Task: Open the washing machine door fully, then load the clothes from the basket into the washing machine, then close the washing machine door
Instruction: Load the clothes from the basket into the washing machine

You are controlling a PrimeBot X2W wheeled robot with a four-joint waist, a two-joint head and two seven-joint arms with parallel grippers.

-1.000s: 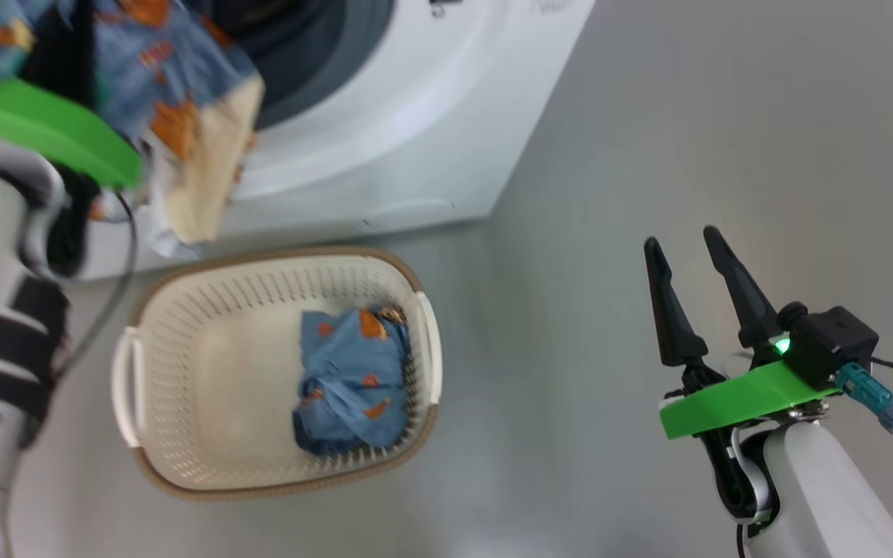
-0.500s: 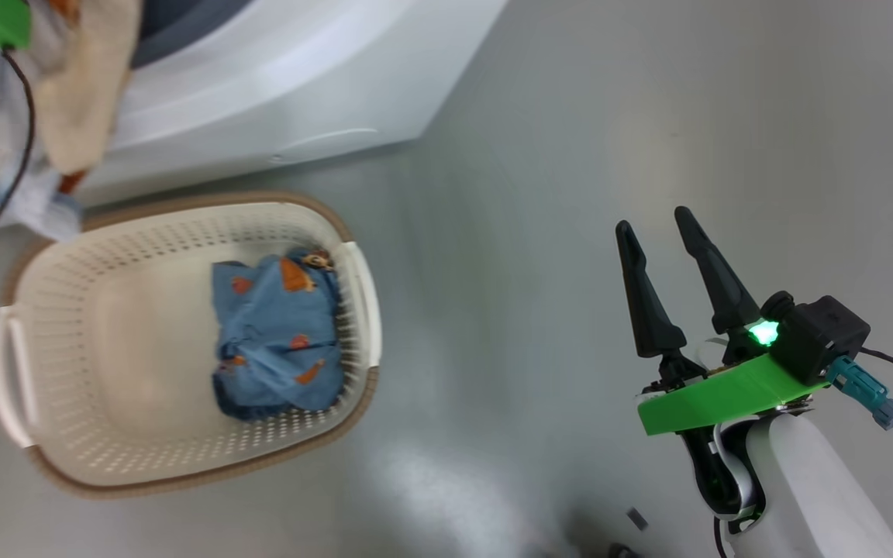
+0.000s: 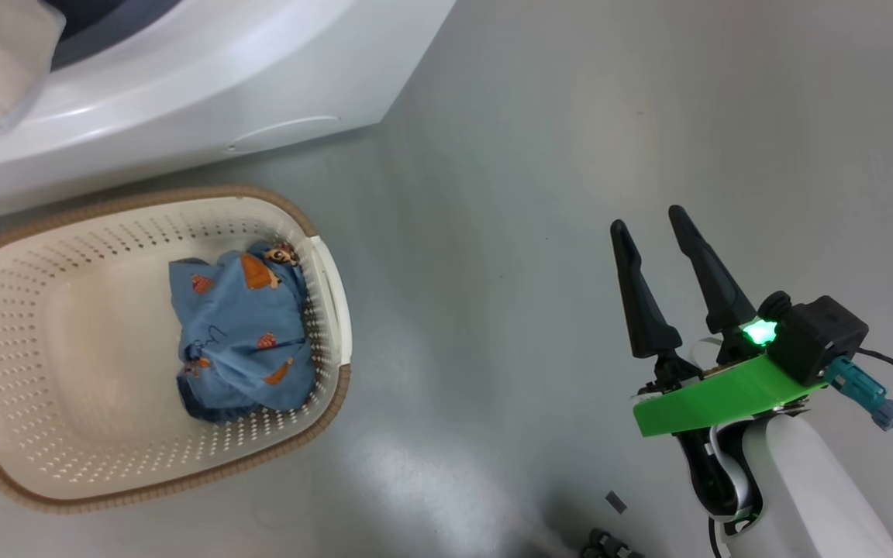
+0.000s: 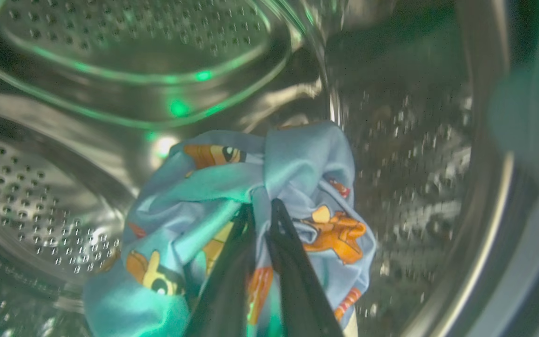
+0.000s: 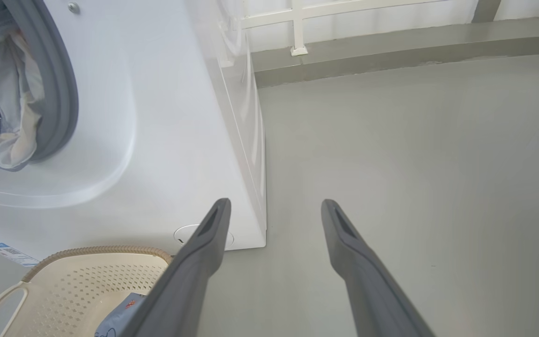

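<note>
Left tool (image 4: 261,206) carried clothes (image 4: 307,154) deep inside roomy drum (image 4: 40,187).

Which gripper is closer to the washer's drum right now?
Left. The left gripper is inside the drum, shut on a bear-print garment. The right gripper hangs open over the floor, right of the basket and outside the washing machine.

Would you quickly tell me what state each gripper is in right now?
Left gripper: shut on the bear-print garment, inside the steel drum.
Right gripper: open, holding nothing.
</note>
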